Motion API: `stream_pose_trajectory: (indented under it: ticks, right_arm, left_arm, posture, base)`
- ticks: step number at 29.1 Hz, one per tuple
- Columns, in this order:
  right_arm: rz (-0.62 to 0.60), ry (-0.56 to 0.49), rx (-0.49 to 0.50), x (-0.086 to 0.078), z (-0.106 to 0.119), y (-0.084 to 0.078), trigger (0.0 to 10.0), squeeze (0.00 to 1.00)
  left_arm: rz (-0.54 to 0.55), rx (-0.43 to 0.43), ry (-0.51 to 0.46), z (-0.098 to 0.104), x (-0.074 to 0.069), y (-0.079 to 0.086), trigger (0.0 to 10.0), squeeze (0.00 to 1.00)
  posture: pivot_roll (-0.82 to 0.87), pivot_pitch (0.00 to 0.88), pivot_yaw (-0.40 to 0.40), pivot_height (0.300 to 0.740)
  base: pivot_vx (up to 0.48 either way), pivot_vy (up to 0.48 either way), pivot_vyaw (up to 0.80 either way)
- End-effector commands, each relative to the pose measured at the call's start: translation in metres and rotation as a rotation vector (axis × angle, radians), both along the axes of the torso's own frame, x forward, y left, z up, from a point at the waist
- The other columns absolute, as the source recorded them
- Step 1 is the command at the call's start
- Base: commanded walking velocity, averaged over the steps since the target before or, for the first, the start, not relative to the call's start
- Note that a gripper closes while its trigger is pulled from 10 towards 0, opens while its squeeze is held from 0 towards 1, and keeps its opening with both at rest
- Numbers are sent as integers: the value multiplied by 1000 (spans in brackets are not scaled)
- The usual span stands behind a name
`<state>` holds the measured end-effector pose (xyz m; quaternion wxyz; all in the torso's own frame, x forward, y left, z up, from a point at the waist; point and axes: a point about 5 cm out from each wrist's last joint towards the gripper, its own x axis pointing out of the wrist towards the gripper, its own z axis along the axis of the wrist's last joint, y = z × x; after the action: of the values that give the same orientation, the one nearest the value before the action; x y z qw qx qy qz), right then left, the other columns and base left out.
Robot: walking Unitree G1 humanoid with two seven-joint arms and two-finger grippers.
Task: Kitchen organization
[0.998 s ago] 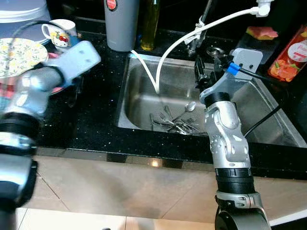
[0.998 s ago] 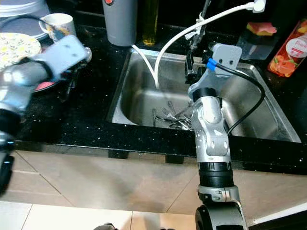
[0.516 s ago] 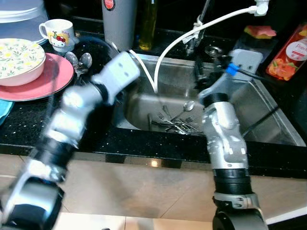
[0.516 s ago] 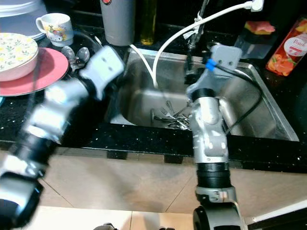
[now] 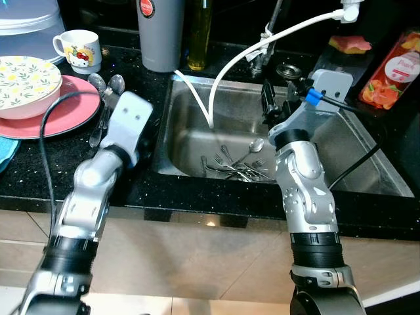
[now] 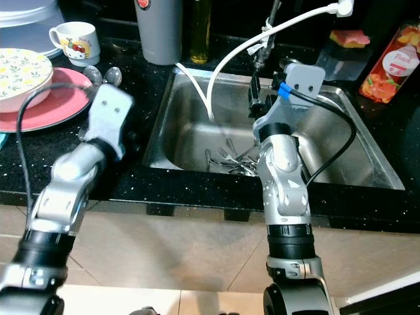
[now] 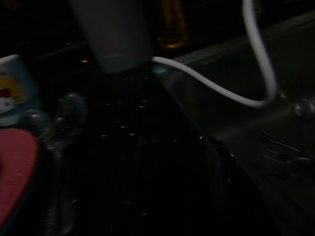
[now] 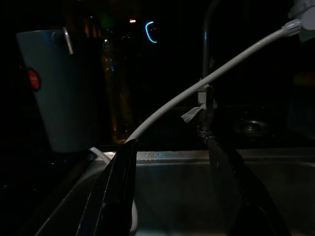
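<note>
Left end effector point(image 7: 172, 167) hangs low over the black counter point(image 5: 72, 161), beside the left rim of the steel sink point(image 5: 367, 170). In the left wrist view its two black fingers point(image 7: 130, 167) stand apart with bare counter between them, so it is open and holds nothing.

The right end effector point(image 8: 170, 187) is raised above the sink basin, pointing toward the tap point(image 5: 269, 39) at the back. Its fingers point(image 8: 115, 191) are also spread wide and empty, with the basin wall and a white hose point(image 8: 197, 88) visible past them.

A heap of cutlery point(image 5: 239, 167), forks and spoons tangled together, lies on the sink floor near the front wall, just left of the right arm. The white hose curves down from the upper right and dips into the basin above the heap, then bends back up over the rim by the grey container.

On the counter left of the sink, two spoons point(image 5: 108, 84) lie side by side, touching the edge of a pink plate point(image 5: 69, 108). A floral bowl point(image 5: 26, 75) sits on that plate. A white mug point(image 5: 82, 49) with a cartoon print stands behind them, and a grey cylindrical container point(image 5: 161, 33) stands near the sink's back left corner with a bottle of yellow liquid point(image 5: 200, 33) just beside it. A red carton point(image 5: 394, 72) and a sponge point(image 5: 348, 44) sit to the right of the tap.
</note>
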<state>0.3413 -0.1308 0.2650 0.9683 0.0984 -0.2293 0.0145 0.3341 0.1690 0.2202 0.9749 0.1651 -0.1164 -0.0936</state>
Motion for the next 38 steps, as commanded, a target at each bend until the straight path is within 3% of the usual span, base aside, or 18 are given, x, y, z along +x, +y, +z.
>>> stream_pose_trajectory:
  ticks: [1, 5, 12, 17, 19, 22, 28, 32, 38]
  right_arm:
    - [-12, 7, -2, -1, -2, -3, 10000, 0]
    - [-8, 8, -4, 0, -2, -3, 10000, 0]
    - [-10, 6, -7, 0, -2, -4, 10000, 0]
    - [-7, 2, -10, 0, -1, -4, 10000, 0]
    - [-6, 1, -10, 0, -1, -4, 10000, 0]
    - [-2, -3, -11, 0, 1, -3, 10000, 0]
    - [1, -4, -10, 0, 1, -2, 10000, 0]
    - [1, -6, -10, 0, 2, -1, 10000, 0]
    - [-8, -5, -9, 1, 1, -6, 10000, 0]
  left_arm:
    - [59, -48, -24, -5, -6, 5, 10000, 0]
    - [124, -64, -48, -18, -13, 12, 10000, 0]
    - [134, -43, -57, -23, -16, 12, 10000, 0]
    - [83, -94, -163, 19, -7, -1, 10000, 0]
    - [82, -116, -174, 23, -6, -1, 10000, 0]
    - [40, -149, -257, 58, -1, -6, 10000, 0]
    - [44, -39, -271, 62, 2, -3, 10000, 0]
    - [86, -33, -231, 56, 5, 4, 10000, 0]
    - [82, 49, -259, 97, 13, 5, 10000, 0]
  posture:
    - [276, 102, -70, 740]
    - [274, 102, -75, 740]
    - [269, 90, -76, 740]
    - [273, 81, -82, 740]
    - [273, 81, -82, 740]
    - [275, 75, -84, 740]
    - [281, 70, -82, 740]
    - [273, 76, -84, 740]
    - [306, 88, -79, 740]
  base:
    - [0, 0, 0]
    - [0, 0, 0]
    - [0, 0, 0]
    - [0, 0, 0]
    - [0, 0, 0]
    - [0, 0, 0]
    - [0, 0, 0]
    - [0, 0, 0]
    - [0, 0, 0]
